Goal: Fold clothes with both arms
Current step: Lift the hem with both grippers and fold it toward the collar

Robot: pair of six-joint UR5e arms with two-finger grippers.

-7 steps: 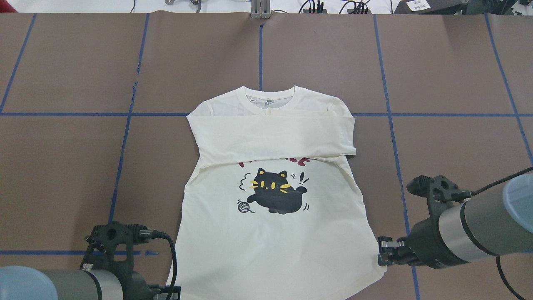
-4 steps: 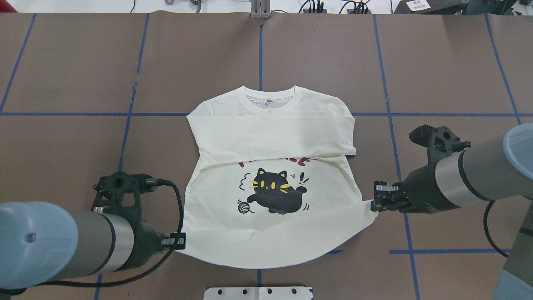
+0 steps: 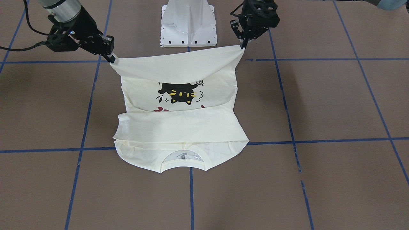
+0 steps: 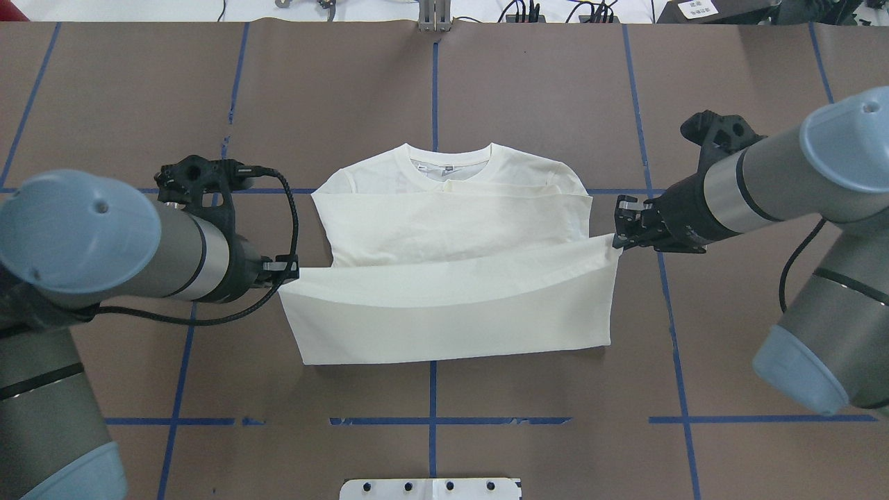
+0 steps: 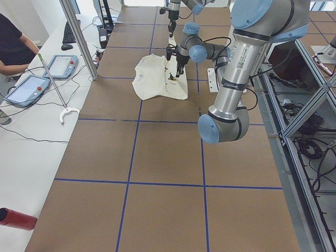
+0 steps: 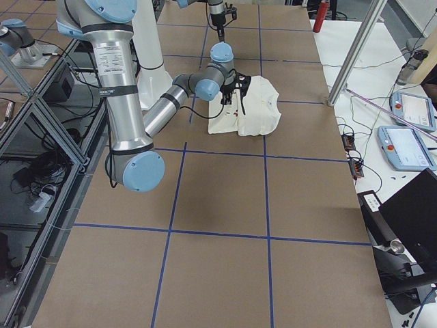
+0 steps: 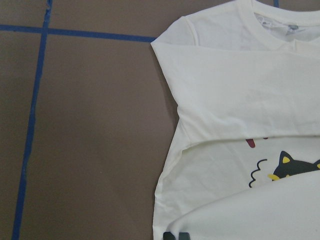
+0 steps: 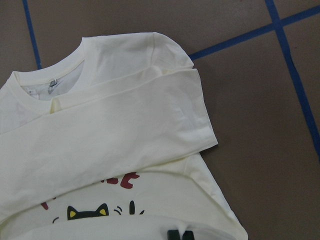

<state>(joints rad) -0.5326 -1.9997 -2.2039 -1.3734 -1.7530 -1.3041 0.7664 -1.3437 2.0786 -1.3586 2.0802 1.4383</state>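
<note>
Front-facing view: cream shirt lies mid table, collar toward the camera, sleeves folded flat across the chest. The cat print shows upside down just past them. The right gripper, on this view's left, is clamped on one hem corner. The left gripper, on this view's right, is clamped on the other. The hem is held up off the table on the side near the white base. Blue tape lines cross the brown table.

Overhead view: the hem edge is stretched between both grippers above the shirt body. The plain back side faces up and hides the print. The fold line lies on the table on the near side, with the collar and sleeves on the far side. Cannot tell if the lifted hem touches the sleeves.

Exterior left and right views: both grippers are at the shirt, far up the table and too small to judge the grip. A person sits at the side desk.

Left wrist view: gripper tips at the bottom edge are pinched on cloth. The shirt's side edge, a sleeve and part of the cat are below.

Right wrist view: same, tips pinched on the hem, with collar, sleeve, red letters and cat ears below.
</note>
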